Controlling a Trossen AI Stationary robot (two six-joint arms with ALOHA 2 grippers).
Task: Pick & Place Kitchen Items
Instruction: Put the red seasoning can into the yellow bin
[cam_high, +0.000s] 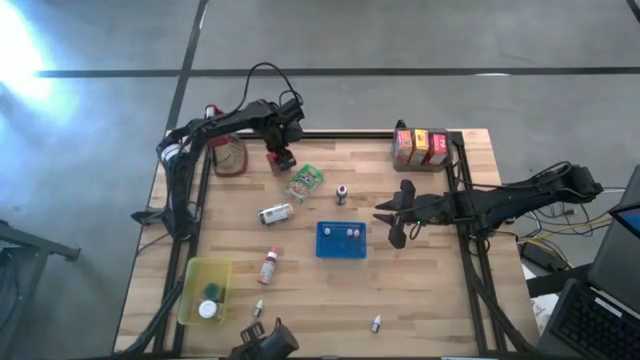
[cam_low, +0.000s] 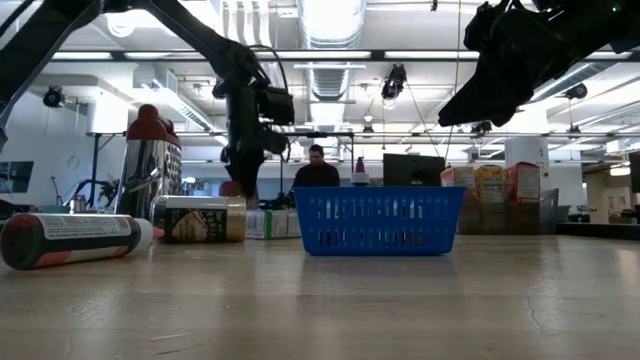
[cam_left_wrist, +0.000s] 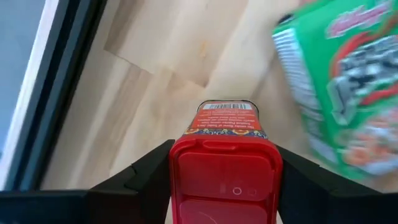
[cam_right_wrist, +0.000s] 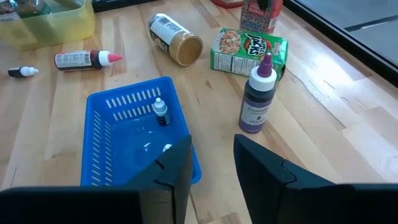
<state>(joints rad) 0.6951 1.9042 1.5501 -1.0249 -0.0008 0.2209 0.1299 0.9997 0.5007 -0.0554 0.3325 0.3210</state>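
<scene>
My left gripper (cam_high: 281, 160) is at the table's far left, pointing down, shut on a small red tin with a red flip lid (cam_left_wrist: 225, 155). A green carton (cam_high: 304, 181) lies just right of it. Nearby are a purple bottle (cam_high: 341, 193), standing, and a round jar (cam_high: 275, 213) and a red bottle (cam_high: 268, 266), each lying on its side. My right gripper (cam_right_wrist: 212, 146) hovers open over the right edge of the blue tray (cam_high: 340, 240) and holds nothing. My left gripper pinches the red tin at its lid end (cam_left_wrist: 181, 177) between its two fingers (cam_left_wrist: 146, 174), one on each side. The fingers come from above, pointing down. The tin reaches down from them, barcode end (cam_left_wrist: 225, 107) lowest; whether it rests on the table I cannot tell.
A clear jug with a red top (cam_high: 228, 150) stands left of my left gripper. Cartons (cam_high: 420, 148) stand at the far right. A yellow tub (cam_high: 205, 290) sits near left. Tiny bottles lie in the tray (cam_right_wrist: 160, 112) and near the front edge (cam_high: 376, 323).
</scene>
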